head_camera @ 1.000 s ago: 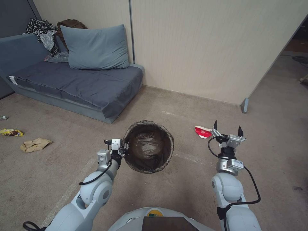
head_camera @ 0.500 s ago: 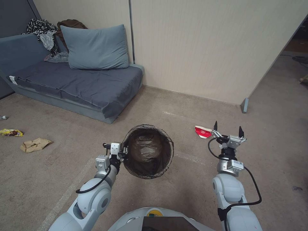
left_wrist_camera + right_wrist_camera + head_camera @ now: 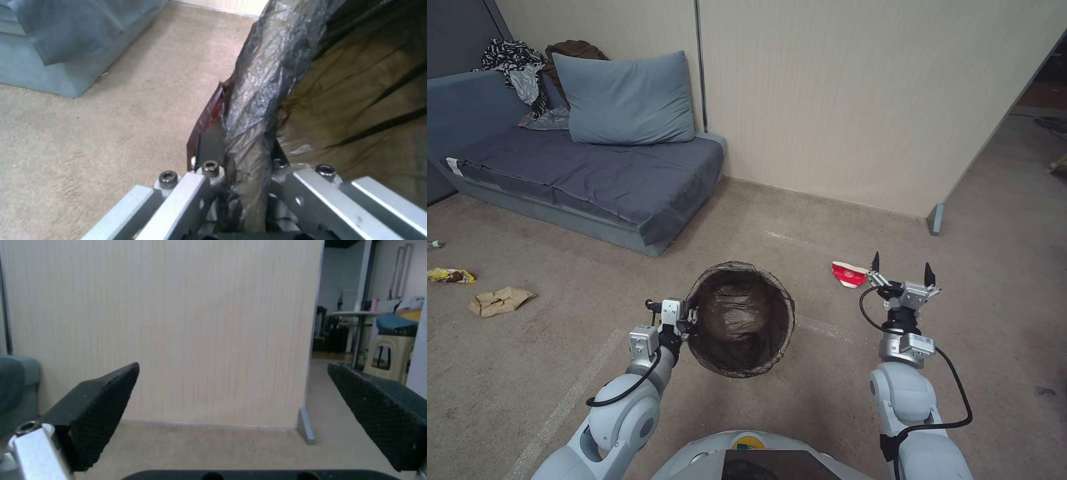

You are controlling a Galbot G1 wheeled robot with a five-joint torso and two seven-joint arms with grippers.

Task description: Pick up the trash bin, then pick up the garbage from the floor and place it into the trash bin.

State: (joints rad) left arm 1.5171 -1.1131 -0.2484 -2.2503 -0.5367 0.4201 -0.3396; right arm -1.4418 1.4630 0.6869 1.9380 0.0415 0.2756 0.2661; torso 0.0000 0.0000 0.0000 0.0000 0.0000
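Your head camera looks forward and down over the carpet [image 3: 827, 373], sofa [image 3: 594, 173] at ten o'clock, wall [image 3: 854, 100] at twelve. Your left wrist camera sits close against the bin rim [image 3: 262, 100]. Your right wrist camera faces level at that same wall [image 3: 200, 323] and carpet [image 3: 200, 446].

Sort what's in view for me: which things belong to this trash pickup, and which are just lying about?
Job:
- trash bin, rim clamped by left gripper
- red-and-white cup, on the carpet just left of the open right gripper
- brown paper bag
- yellow wrapper

Lying about:
- sofa
- pillow
- clothes
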